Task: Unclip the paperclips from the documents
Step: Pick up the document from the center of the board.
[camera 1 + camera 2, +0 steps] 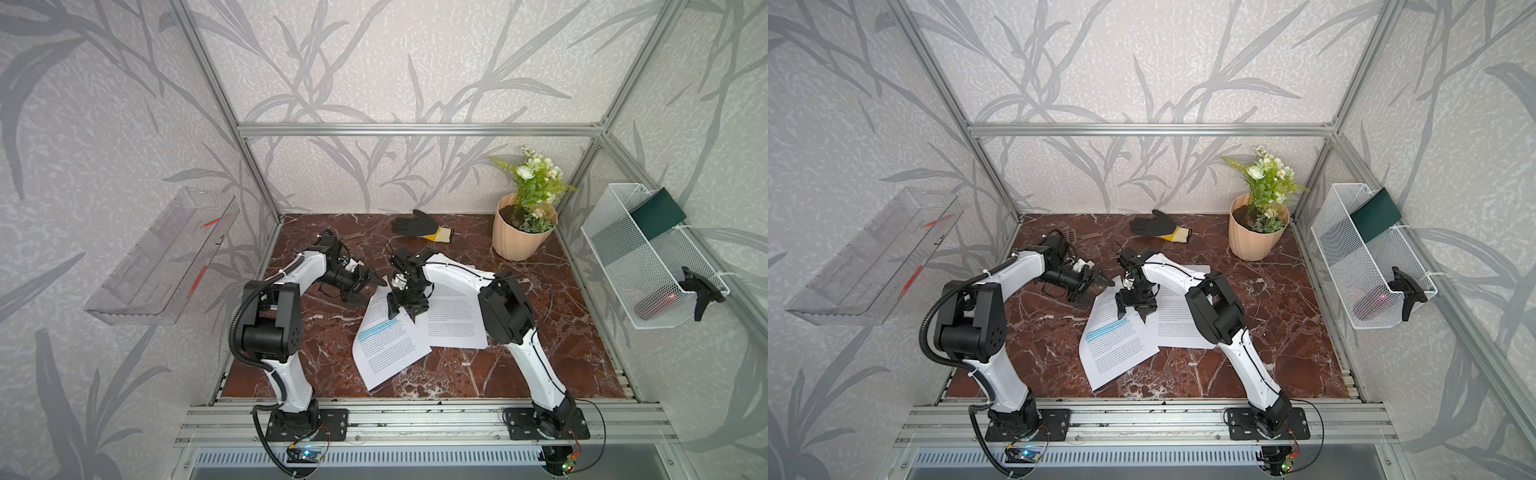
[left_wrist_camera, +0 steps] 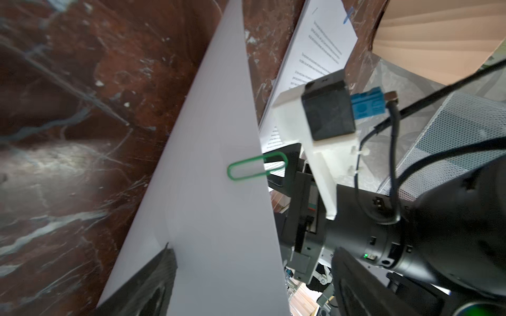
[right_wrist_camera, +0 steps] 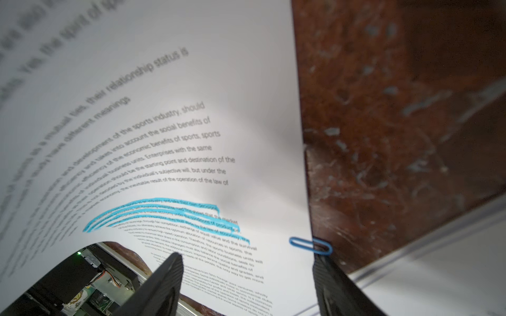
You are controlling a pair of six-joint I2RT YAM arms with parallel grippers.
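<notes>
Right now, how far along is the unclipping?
Nothing looks done: no loose clip shows. In hand: the left gripper stands open around a raised white sheet whose edge bears the green paperclip; the right gripper is open over the highlighted document, beside its blue paperclip. Still to do: both of those, plus a bluish clip on the other document.

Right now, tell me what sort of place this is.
Probably a robot test cell staged like a home desk: an aluminium frame encloses a marble-look tabletop, two arms are bolted to a front rail, and a potted plant stands in a corner.
</notes>
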